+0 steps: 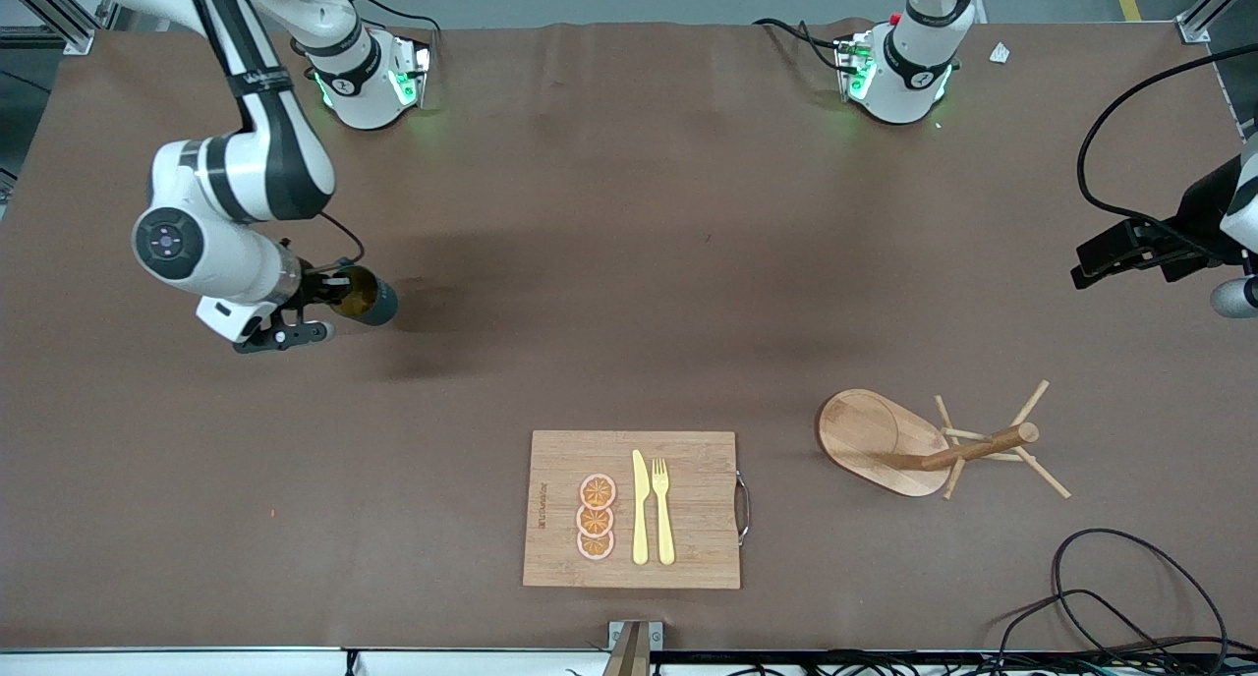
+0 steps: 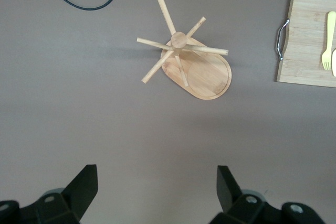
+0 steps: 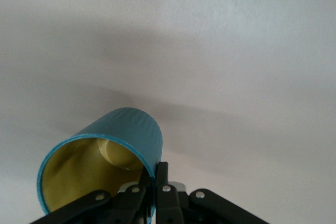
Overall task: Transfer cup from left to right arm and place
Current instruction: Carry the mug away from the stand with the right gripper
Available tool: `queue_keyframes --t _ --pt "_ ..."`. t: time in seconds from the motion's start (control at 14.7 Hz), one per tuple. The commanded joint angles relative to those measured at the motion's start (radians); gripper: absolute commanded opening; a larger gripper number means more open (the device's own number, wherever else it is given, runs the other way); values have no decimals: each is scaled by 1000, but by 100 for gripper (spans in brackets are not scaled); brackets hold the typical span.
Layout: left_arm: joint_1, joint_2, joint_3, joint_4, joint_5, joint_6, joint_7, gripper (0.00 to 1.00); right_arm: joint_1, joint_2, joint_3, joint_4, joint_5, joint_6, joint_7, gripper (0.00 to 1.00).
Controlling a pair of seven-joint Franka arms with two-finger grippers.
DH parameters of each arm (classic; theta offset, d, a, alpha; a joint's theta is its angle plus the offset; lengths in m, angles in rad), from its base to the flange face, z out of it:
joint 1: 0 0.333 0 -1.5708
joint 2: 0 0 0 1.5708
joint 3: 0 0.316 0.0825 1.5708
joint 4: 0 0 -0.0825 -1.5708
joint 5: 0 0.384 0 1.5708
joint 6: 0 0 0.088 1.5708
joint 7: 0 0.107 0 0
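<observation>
At the right arm's end of the table, the right gripper (image 1: 329, 298) is hanging over bare brown tabletop (image 1: 609, 263) with the cup (image 1: 366, 296) pinched in it. In the right wrist view, its fingers (image 3: 160, 182) are closing on the cup's (image 3: 113, 156) rim, one inside the yellowish-brown interior and one outside against the ribbed teal wall. The cup is lying tilted on its side in the grip, its mouth turned toward the wrist camera and its body pointing away from the gripper. It is not touching the table.

Toward the middle of the table, near the front camera, a wooden cutting board (image 1: 688, 519) is lying flat with a metal handle (image 1: 744, 504) at its edge. On it are sitting three orange slices (image 1: 596, 517) in a row, a yellow knife (image 1: 640, 507) and a yellow fork (image 1: 663, 509) side by side.

Toward the left arm's end, a wooden peg rack (image 1: 885, 440) is standing on its oval base.

The left gripper (image 1: 1120, 253) is waiting over the edge of the table at that end, well apart from the cup. In the left wrist view its fingers (image 2: 84, 187) are spread wide with nothing between them, above the peg rack (image 2: 210, 74) and a corner of the cutting board (image 2: 307, 51). A black cable (image 1: 1111, 578) is lying looped beyond the peg rack.
</observation>
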Motion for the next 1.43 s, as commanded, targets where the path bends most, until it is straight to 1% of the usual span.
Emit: queue_keyframes --t 0.0,0.14,0.27,0.41,0.68,0.95,1.22,1.29,1.36 --pt "-4 -20 -2 -10 15 9 -11 100 -102 -17 19 -22 -27 64 -333 0" --pt "-3 -20 -2 -10 18 9 -11 100 -161 7 19 -21 -27 121 -614 0" --pt "-1 -20 -1 -10 14 9 0 100 -211 37 19 -22 -27 176 -735 0" --pt "0 -20 -1 -10 15 9 4 100 -237 66 19 -21 -27 195 -848 0" --pt "-3 -17 -1 -10 18 9 -11 100 -261 103 18 -24 -27 231 -905 0" --pt "-1 -15 -1 -10 15 9 10 100 -263 107 18 -76 -27 329 -936 0" --pt "-1 -15 -1 -10 14 9 6 100 -260 113 18 -79 -27 345 -941 0" --pt "-1 -13 -1 -10 14 9 -2 100 -260 115 18 -79 -27 345 -945 5" --pt "-3 -13 -1 -10 12 10 -5 100 -260 116 18 -79 -27 345 -945 24"
